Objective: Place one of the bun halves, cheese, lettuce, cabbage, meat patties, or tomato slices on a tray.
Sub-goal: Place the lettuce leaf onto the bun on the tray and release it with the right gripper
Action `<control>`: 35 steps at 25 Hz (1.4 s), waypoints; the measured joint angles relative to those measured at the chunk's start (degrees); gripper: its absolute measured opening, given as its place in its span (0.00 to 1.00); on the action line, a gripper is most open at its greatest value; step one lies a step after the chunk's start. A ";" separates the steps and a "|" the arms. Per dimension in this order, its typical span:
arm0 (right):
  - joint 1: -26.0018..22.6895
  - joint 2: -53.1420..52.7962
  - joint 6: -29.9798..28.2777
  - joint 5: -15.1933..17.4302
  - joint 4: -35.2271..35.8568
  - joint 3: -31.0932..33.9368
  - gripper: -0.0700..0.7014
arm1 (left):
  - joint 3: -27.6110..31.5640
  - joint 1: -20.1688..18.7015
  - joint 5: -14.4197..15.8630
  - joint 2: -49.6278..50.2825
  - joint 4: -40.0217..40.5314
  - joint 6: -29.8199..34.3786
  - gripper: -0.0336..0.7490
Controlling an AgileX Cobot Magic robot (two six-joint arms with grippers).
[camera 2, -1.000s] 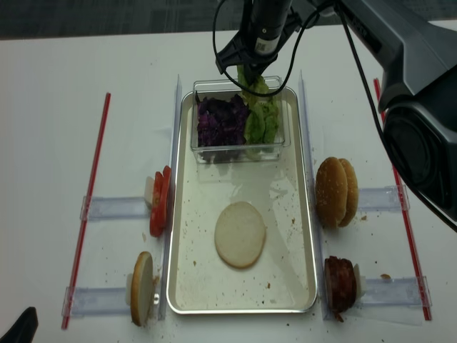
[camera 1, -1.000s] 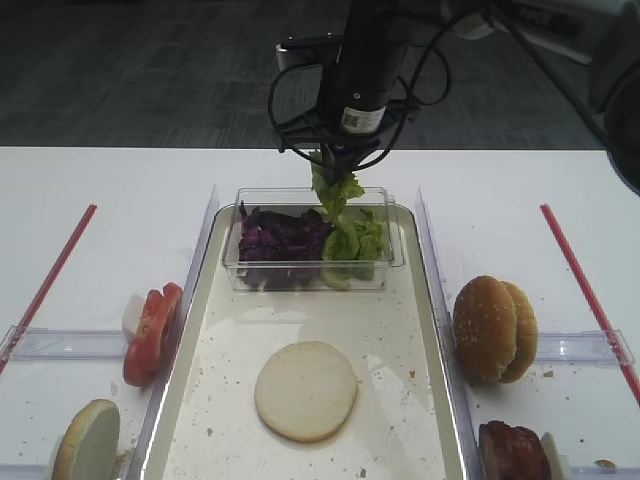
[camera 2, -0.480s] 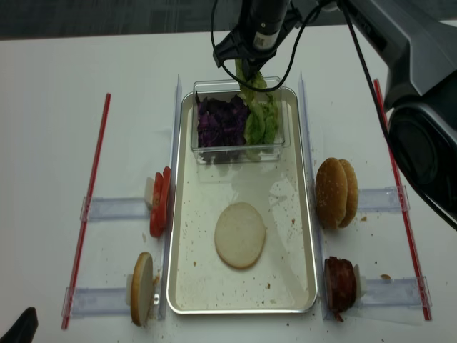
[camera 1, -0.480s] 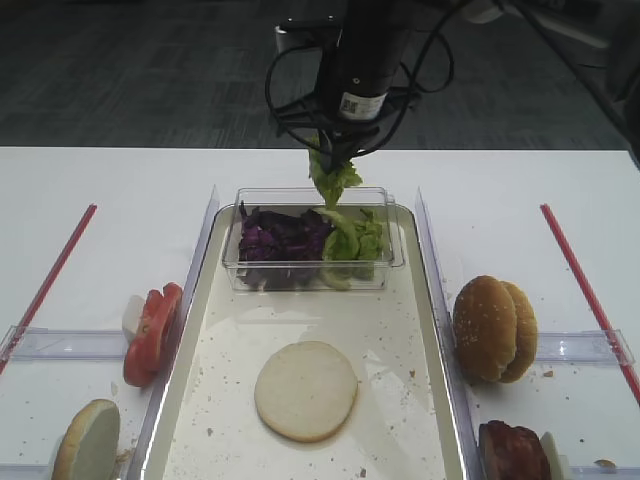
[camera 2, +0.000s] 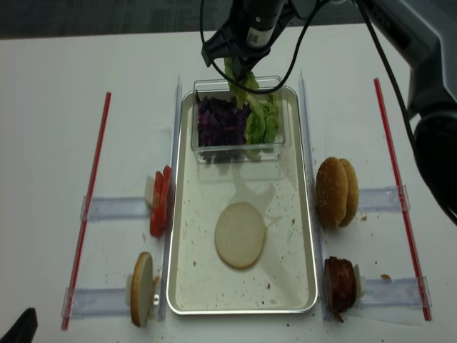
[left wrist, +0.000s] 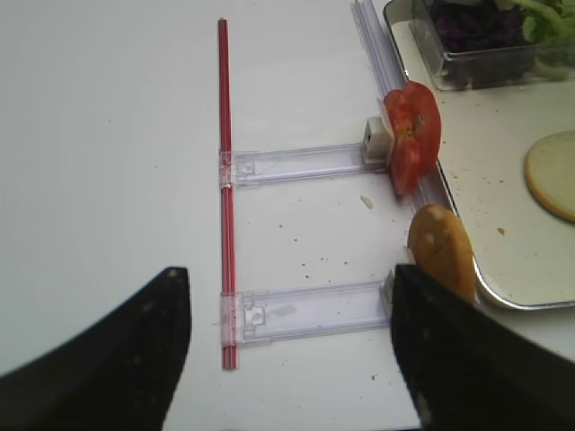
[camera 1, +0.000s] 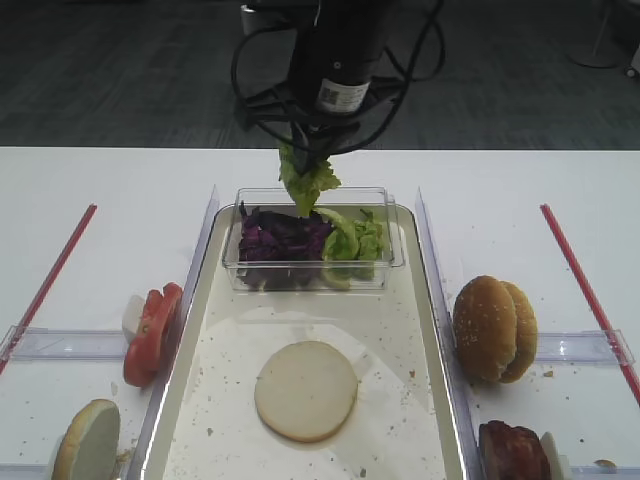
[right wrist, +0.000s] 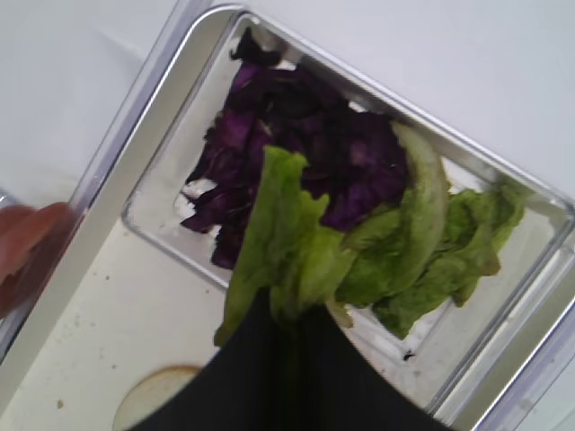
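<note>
The right gripper (camera 1: pixel 303 163) is pinched on a lettuce leaf (camera 1: pixel 306 186) dangling over the tub (camera 1: pixel 390 250) at the tray's (camera 1: pixel 432 330) far end — thin hold, so it may slip back among the cabbage (camera 1: pixel 278 240)

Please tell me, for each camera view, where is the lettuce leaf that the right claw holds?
Exterior high: the leaf hangs top centre, over the tub's far wall.
Realsense high: leaf top centre, just under the right claw.
Right wrist: leaf at centre, in front of the cabbage.
Left wrist: not in it.
Shared landmark: the purple cabbage in the tub.
</note>
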 joint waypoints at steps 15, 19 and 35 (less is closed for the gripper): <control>9.06 -15.22 0.99 0.00 0.27 21.19 0.18 | 0.00 0.00 0.00 0.00 0.00 0.00 0.61; 11.15 -19.15 1.10 -0.12 1.86 26.73 0.18 | 0.00 0.00 0.00 0.00 0.00 0.00 0.61; 13.18 -23.25 1.21 -0.30 4.68 32.97 0.18 | 0.00 0.00 0.00 0.00 0.00 0.00 0.61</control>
